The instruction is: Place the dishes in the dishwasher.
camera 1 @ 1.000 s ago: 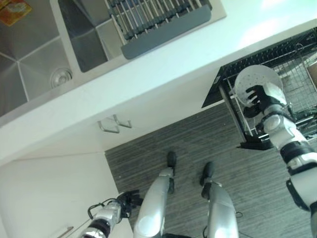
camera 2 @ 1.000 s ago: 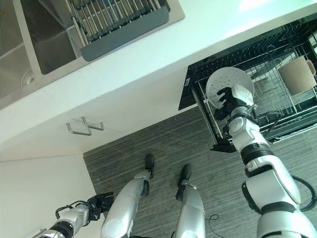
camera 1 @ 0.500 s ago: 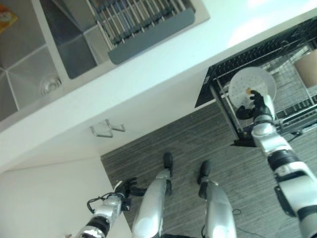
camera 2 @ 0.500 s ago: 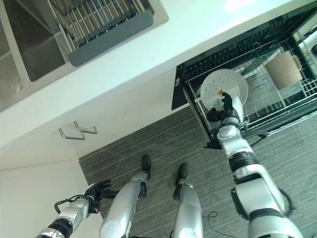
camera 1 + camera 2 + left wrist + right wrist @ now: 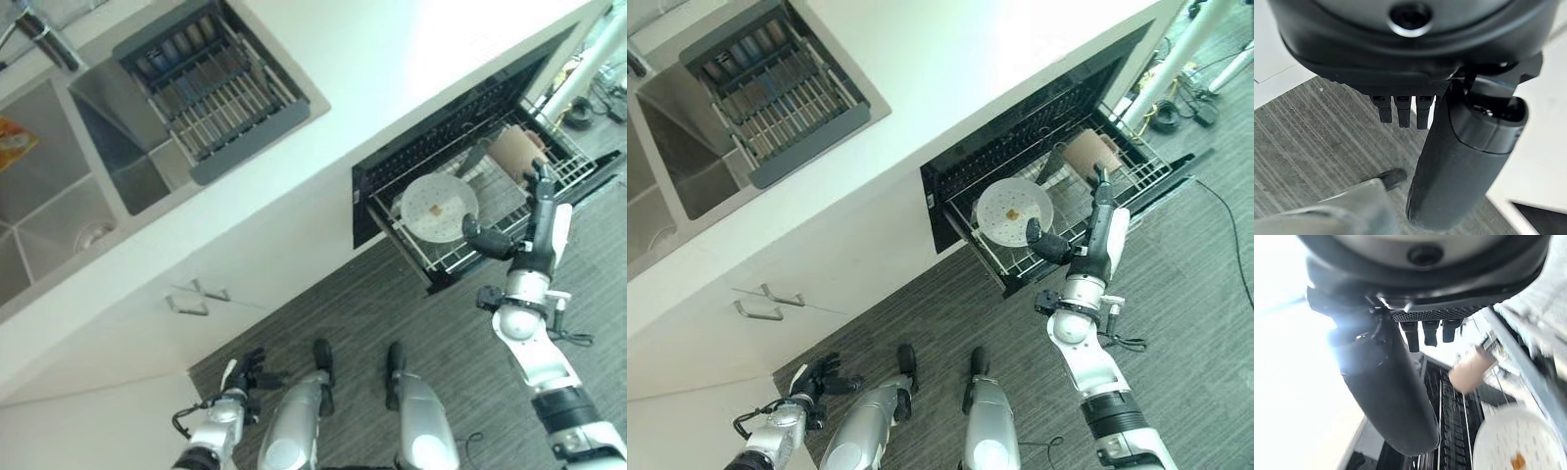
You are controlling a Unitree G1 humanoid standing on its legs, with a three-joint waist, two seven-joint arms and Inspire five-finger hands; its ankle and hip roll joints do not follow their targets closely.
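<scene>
The right robot hand (image 5: pixel 1095 220) has let go of the round white plate (image 5: pixel 1014 211) and drawn back from it; its fingers are now straight and spread, with the thumb pointing toward the plate rim without touching it. The plate, bearing a small orange speck, rests in the pulled-out wire rack (image 5: pixel 1136 181) of the black dishwasher (image 5: pixel 364 192) under the white bench (image 5: pixel 323 59), well apart from a tan mug (image 5: pixel 516 149) in the same rack. The whole scene has shifted, so the camera has moved. The right wrist view shows plate and mug beyond the released fingers. The left robot hand (image 5: pixel 247 370) hangs low beside the cabinet, fingers relaxed. A grey dish rack (image 5: pixel 774 98) sits over the steel sink (image 5: pixel 59 196).
</scene>
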